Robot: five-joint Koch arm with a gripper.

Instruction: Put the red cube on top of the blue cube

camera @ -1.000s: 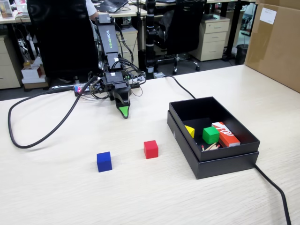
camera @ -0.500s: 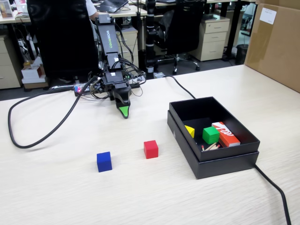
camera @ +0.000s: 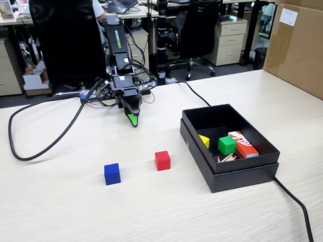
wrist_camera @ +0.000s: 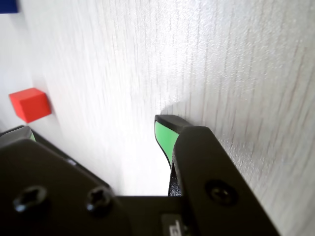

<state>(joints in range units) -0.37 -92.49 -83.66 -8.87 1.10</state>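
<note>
The arm [camera: 118, 55] stands at the upper left of the fixed view, at the far side of the table [camera: 151, 212], bent down so that the gripper [camera: 132, 120] points at the tabletop with its green-lined tip low over the wood. In that view the jaws lie one behind the other and read as a single tip. The wrist view tells more: one green-padded finger [wrist_camera: 165, 137] stands at the centre of the frame, and a sliver of the other shows at the left edge, with bare table between them. The gripper [wrist_camera: 93, 135] is therefore parted and has hold of nothing.

The red cube [camera: 162, 160] sits on the table just below the centre of the fixed view, well apart from the gripper and nearer the camera. In the wrist view the red cube [wrist_camera: 30, 104] appears at the left edge, midway up, and is not between the jaws.

The blue cube [camera: 112, 173] rests on the table at the lower left of centre in the fixed view, near the red cube but not touching it. The wrist view catches only a corner of the blue cube [wrist_camera: 8, 5] at the top left.

A black box [camera: 229, 174] lies open at the right of the fixed view. Inside it are a green cube [camera: 226, 145], a yellow block [camera: 204, 140] and an orange-red box [camera: 243, 143] with white lettering. Black cables [camera: 35, 146] loop across the table at the left.
</note>
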